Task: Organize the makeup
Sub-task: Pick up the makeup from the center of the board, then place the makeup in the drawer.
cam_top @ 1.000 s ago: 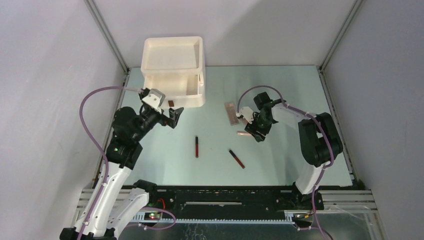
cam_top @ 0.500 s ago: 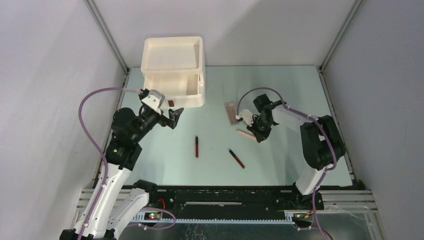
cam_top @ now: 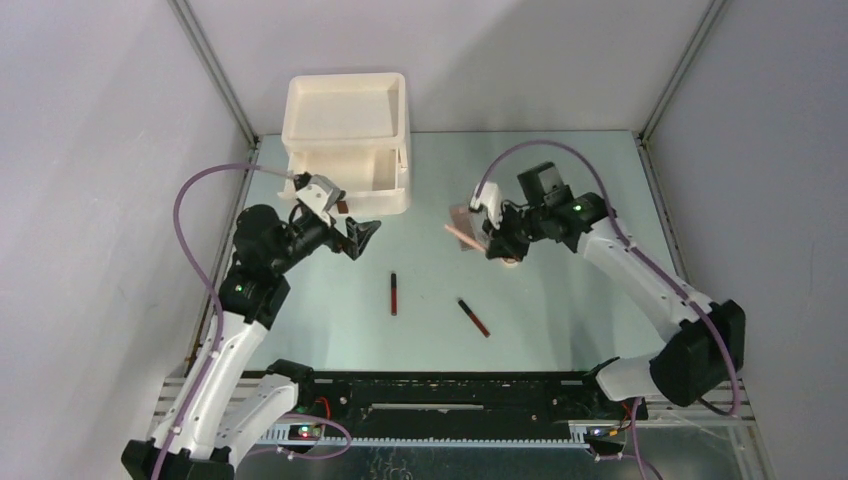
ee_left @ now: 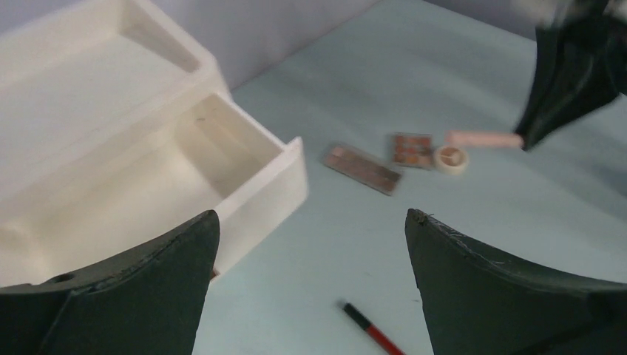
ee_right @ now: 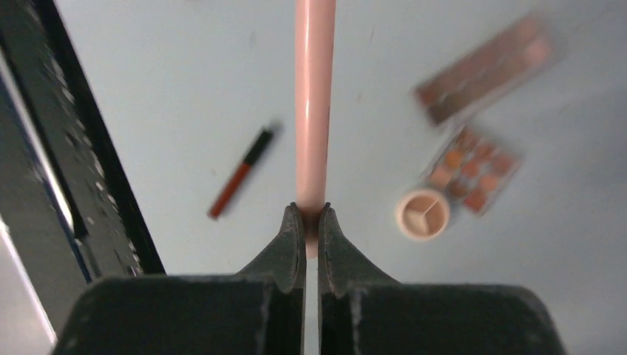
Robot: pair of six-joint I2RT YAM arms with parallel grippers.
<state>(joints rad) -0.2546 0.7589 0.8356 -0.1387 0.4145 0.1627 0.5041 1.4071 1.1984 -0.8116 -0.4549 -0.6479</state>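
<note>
The right fingers [ee_right: 310,219] are pinched narrow on one end of a pale pink tube [ee_right: 314,103]; the tube juts straight out beyond the tips, over the bench [cam_top: 585,175], right of its centre and nearer the far edge than the near one; whether its free end touches anything cannot be told.

Just beside the tube's free end sit a round compact [ee_left: 451,158], a square palette [ee_left: 412,149] of small orange-brown pans and a long narrow palette [ee_left: 362,167]; the compact and the square palette lie close together, perhaps touching, and the long palette lies slightly apart, on the side toward the drawer box [cam_top: 404,120].

That cream box stands at the far left corner of the bench; its open drawer [ee_left: 292,185] is pulled toward the near edge, and nothing shows on the part of the drawer floor in sight.

The left fingers [cam_top: 362,235] are spread wide and grip nothing; they hang above the bench just off the drawer's front corner, pointing toward the right edge.

Two slim tubes lie flat around the middle of the bench, well apart from the palettes: a dark-red and black tube [cam_top: 394,293] lying near-to-far, and a second dark-red and black tube [cam_top: 473,316] lying aslant, closer to the near edge.
</note>
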